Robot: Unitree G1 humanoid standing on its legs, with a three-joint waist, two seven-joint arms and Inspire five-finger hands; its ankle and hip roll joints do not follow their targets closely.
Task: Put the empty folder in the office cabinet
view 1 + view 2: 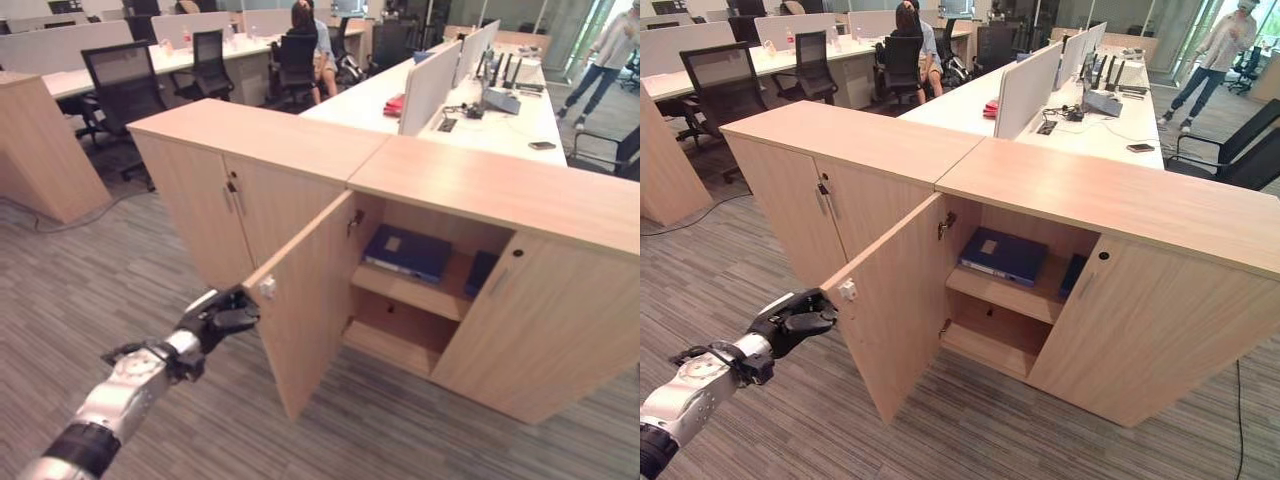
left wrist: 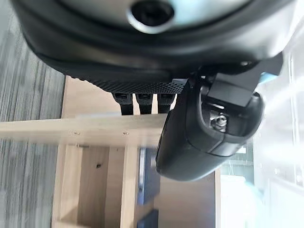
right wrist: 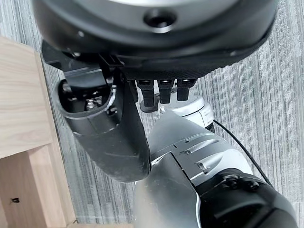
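The wooden office cabinet (image 1: 480,185) stands with its left door (image 1: 305,310) swung wide open. On its upper shelf a blue folder (image 1: 405,252) lies flat, and another blue item (image 1: 480,272) sits to its right, half hidden by the shut right door (image 1: 540,320). The lower shelf (image 1: 390,345) is bare. My left hand (image 1: 215,320) is at the open door's free edge; in the left wrist view the fingers (image 2: 142,102) pass behind the door edge (image 2: 80,130) and the thumb (image 2: 204,133) lies in front. My right hand (image 3: 109,137) hangs over the carpet, fingers relaxed and holding nothing.
A second cabinet (image 1: 230,180) with shut doors adjoins on the left. Another wooden unit (image 1: 35,150) stands further left. Behind are white desks (image 1: 480,110), office chairs (image 1: 125,80), a seated person (image 1: 305,40) and a person walking (image 1: 605,50). Grey carpet (image 1: 120,270) lies in front.
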